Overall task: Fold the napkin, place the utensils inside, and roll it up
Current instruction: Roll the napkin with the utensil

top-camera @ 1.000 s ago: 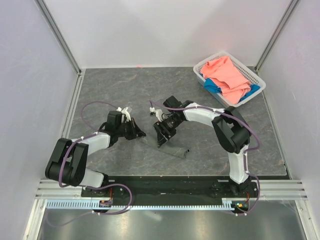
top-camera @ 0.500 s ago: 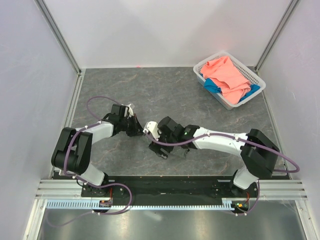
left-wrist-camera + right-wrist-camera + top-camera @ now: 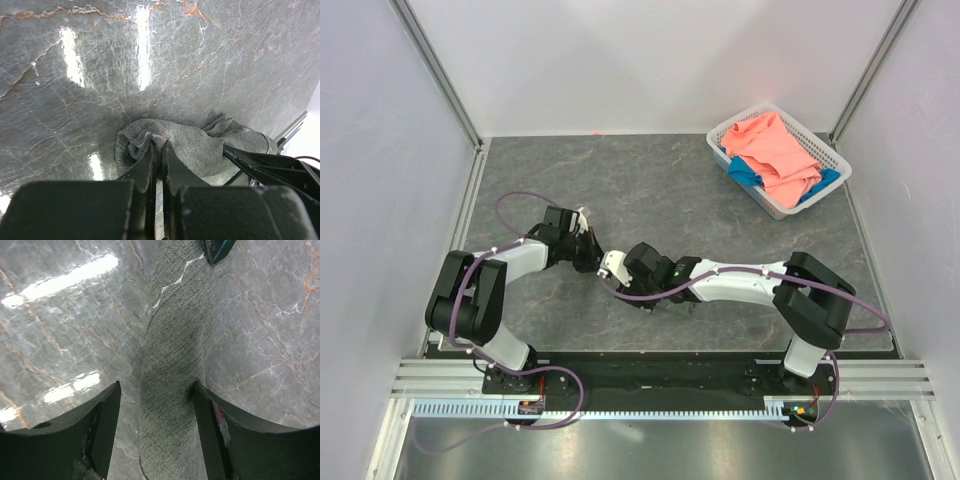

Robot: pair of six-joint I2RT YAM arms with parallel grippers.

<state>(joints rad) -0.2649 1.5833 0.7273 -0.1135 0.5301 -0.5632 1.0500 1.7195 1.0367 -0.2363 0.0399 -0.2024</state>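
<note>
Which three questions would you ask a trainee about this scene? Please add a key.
1. True or false: the left gripper is shut on one end of the napkin.
2. Where does the rolled napkin lie, seen from the right gripper? A. inside the open gripper; B. fully outside it; C. out of its camera's view.
3. What colour is the cloth on top in the basket?

Key
1. True.
2. A.
3. Pink: the pink cloth lies on top.
</note>
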